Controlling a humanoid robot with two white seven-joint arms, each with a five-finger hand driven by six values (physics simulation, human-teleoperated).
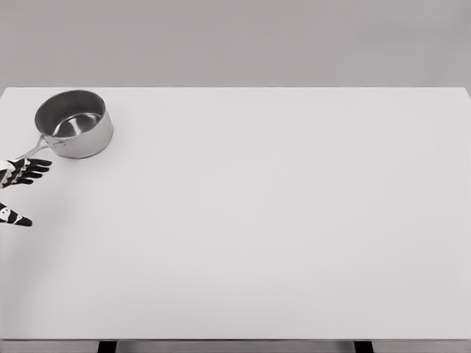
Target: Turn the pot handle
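Head view, looking down on a wide white table [280,220] that fills most of the frame, with a plain grey wall beyond its far edge. Far left on the table: a shiny steel pot [75,123], upright and open-topped, its inside bare metal with a bright reflection on the bottom. From the pot's near-left side, a slim metal handle [33,151] angled toward the near left, ending close to the left edge of the frame. At that same edge, only part of the left hand [18,174] visible, black with white patches, coming in from the left. Several dark fingers [37,168] stretched out toward the right, held close together in a loose stack, right at the tip of the handle and overlapping it; whether actually touching it or closed around it, impossible to tell at this size. A little nearer, one more digit [16,218] apart from the rest, pointing right and slightly down, well clear of the handle, so the hand reads as partly spread, not clenched. Beneath the table's near edge, two dark legs [107,346] just showing at the bottom of the frame.
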